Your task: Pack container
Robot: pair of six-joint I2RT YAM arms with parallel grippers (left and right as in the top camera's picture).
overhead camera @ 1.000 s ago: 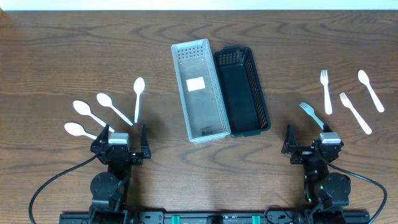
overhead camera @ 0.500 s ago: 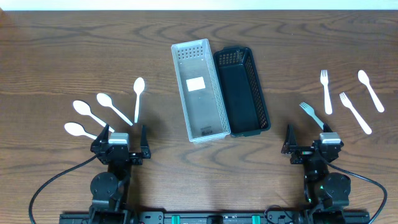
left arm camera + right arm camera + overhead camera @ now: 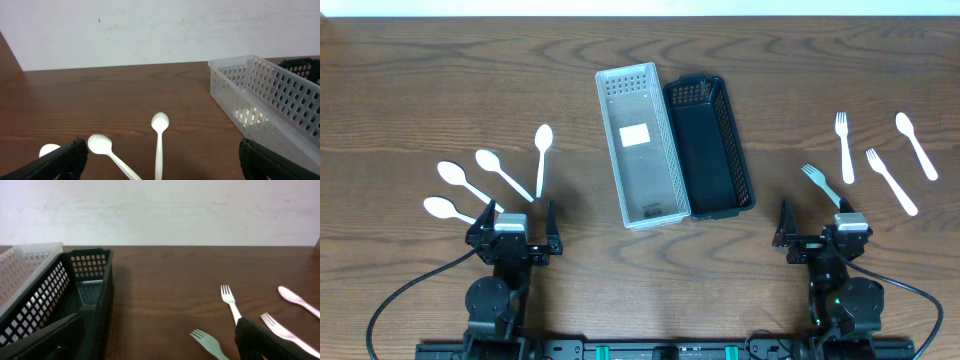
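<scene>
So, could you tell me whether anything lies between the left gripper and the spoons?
Nothing visible does: the spoons lie directly ahead of the open left gripper on the table.

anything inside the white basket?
The white basket holds only a label lying on its floor, nothing else. In the left wrist view its perforated side wall covers most of the floor.
</scene>
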